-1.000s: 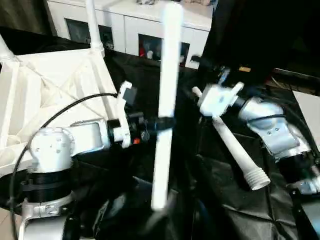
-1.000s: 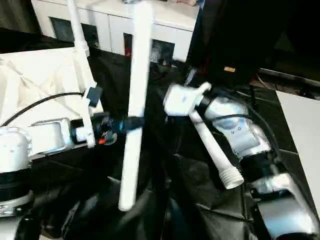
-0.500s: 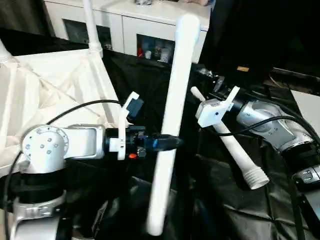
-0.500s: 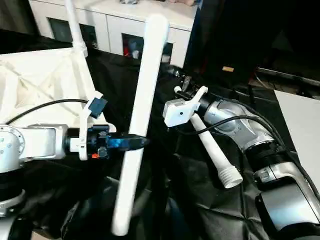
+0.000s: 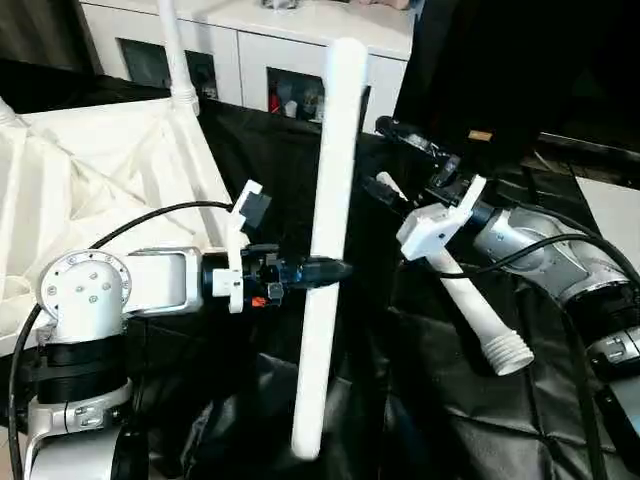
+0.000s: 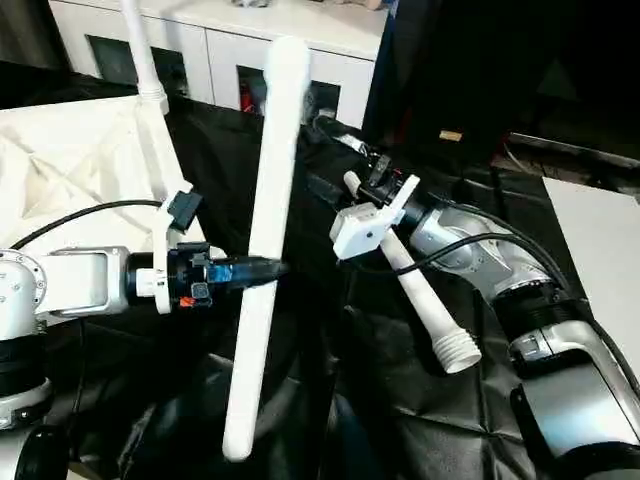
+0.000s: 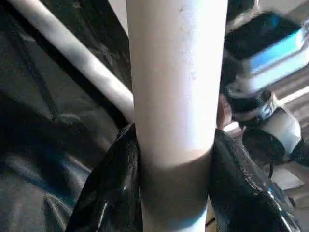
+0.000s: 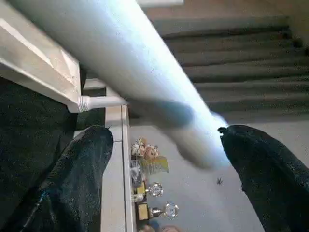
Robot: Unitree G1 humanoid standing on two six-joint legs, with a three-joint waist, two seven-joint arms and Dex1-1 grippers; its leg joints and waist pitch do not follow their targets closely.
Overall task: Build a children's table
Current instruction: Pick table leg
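Observation:
My left gripper (image 5: 325, 270) is shut on the middle of a long white leg (image 5: 330, 200), which stands nearly upright over the black cloth; its fingers (image 7: 113, 183) clasp it on both sides. Another leg (image 5: 470, 300) lies on the cloth to the right, threaded end (image 5: 510, 355) toward me. My right gripper (image 5: 415, 145) hovers open over that leg's far end, holding nothing. The upturned white tabletop (image 5: 100, 180) lies at the left, with one leg (image 5: 172, 50) standing in its far corner socket and another leg (image 5: 8, 105) at the picture's left edge.
A white cabinet (image 5: 300, 60) with dark glass doors stands behind the work. Crumpled black cloth (image 5: 430, 400) covers the floor in the middle and right. A black cable (image 5: 150, 215) arcs over my left forearm. A pale surface (image 5: 615, 210) shows at the right edge.
The held leg has swayed a little but is still nearly upright. My right gripper has shifted a little over the lying leg's far end. Both grips are unchanged.

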